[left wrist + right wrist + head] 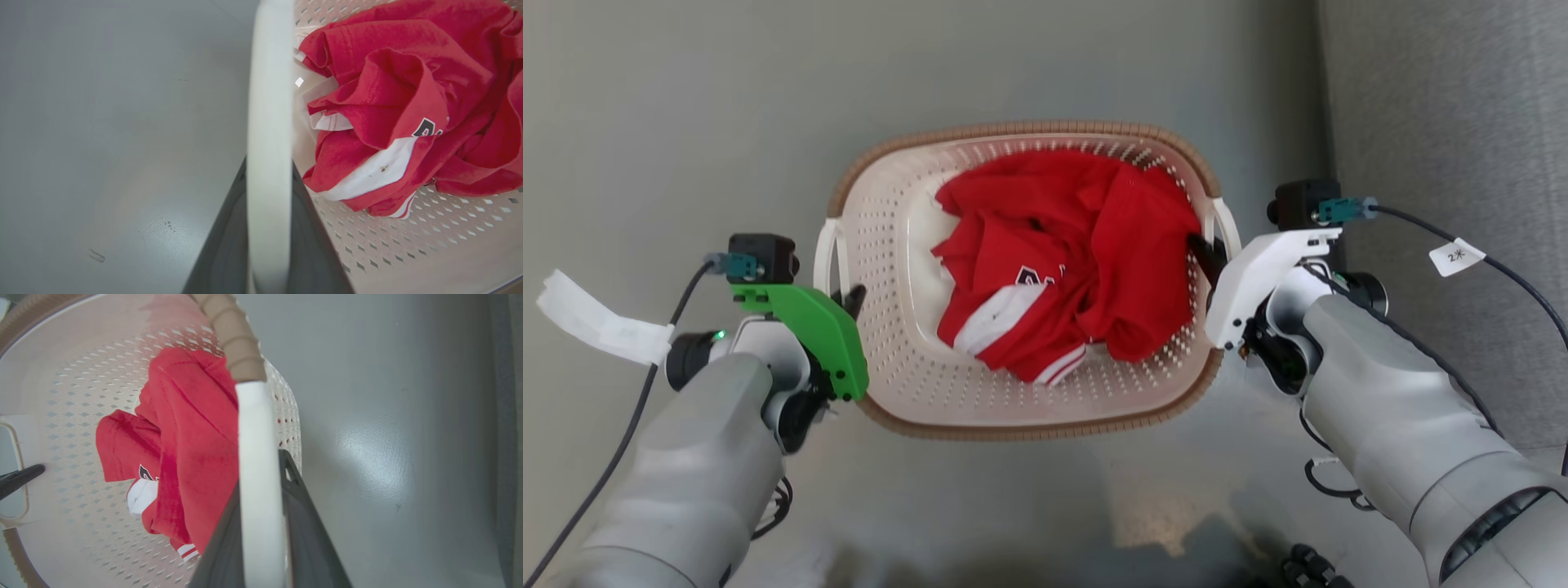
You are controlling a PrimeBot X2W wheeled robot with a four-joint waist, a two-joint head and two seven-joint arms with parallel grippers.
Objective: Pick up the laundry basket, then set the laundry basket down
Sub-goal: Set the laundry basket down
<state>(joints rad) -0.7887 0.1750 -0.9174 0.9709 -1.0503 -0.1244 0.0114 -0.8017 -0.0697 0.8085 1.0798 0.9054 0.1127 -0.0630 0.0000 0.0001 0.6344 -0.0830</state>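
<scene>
**Basket held at both handles: two grippers, one basket**

Nearest you in the head view, two pale forearms enter at 7 and 5 o'clock, each trailing at least one dark cable. At least three cables show. One on the right carries one paper tag.

Left gripper: at 9 o'clock of the basket. In its wrist view, the left gripper has its two dark fingers pressed against either side of the white handle band. Record it as clamped on that handle.

Right gripper: at 3 o'clock of the basket. In its wrist view, the right gripper has one finger on each side of the handle band, tight against it. Record it as clamped likewise.

One laundry basket sits centred between the two grippers, mouth up, with the brown rim broken by the white handles at both ends. Two white loop handles are counted, one at 9 o'clock and one at 3 o'clock, and each is held. You cannot tell from these views whether the base is touching the floor.

Inside the basket, one crumpled red garment with white trim and dark lettering lies toward the 3 o'clock side. Whether more than one piece makes up the heap cannot be told.

Farthest out, one grey panel stands at 2 o'clock, clear of the basket.
</scene>
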